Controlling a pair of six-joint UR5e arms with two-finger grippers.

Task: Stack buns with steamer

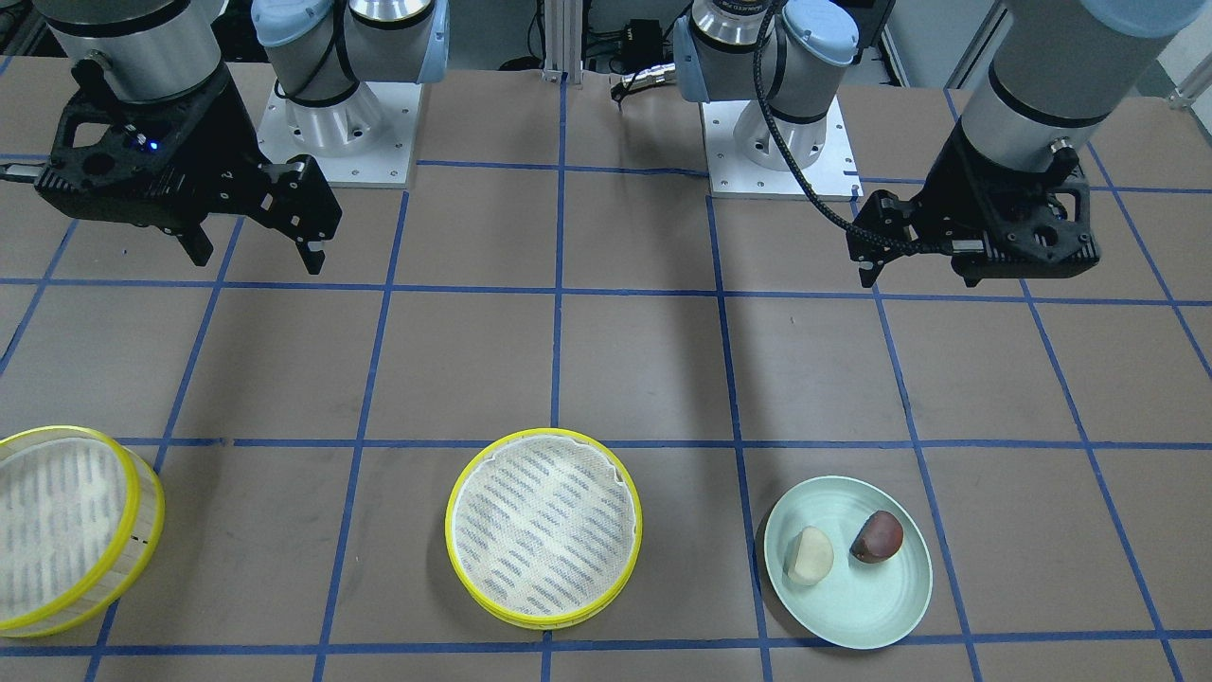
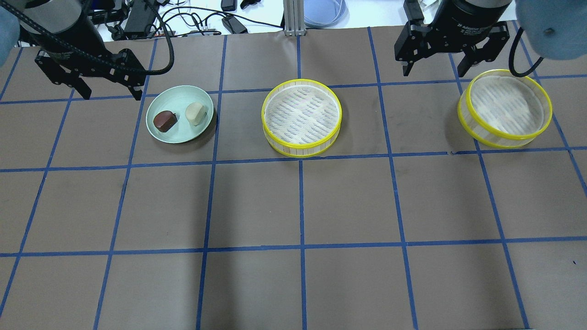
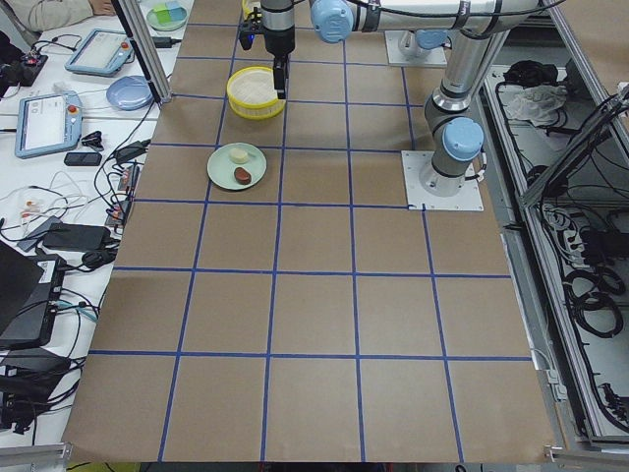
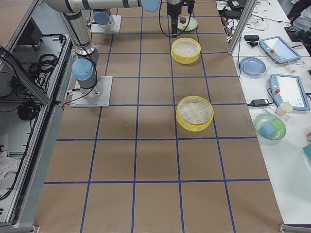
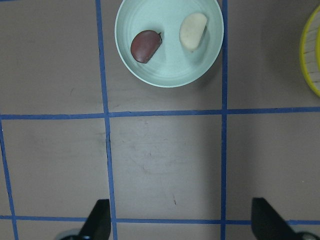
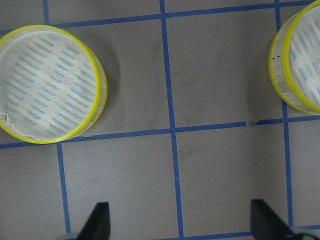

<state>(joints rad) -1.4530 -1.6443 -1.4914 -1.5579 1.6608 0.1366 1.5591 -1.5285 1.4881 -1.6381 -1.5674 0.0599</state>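
Overhead exterior: left tool and right tool hang open, holding nothing. Cream bun and brown bun lie apart on the plate; middle steamer and right steamer stand unfilled. Step in hand, judged: the first pick. Next, the left tool must probably descend over one bun.

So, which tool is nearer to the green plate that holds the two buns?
Left. The left tool hangs just beside the green plate, on its outer side. The right tool is far across the table, past the middle steamer.
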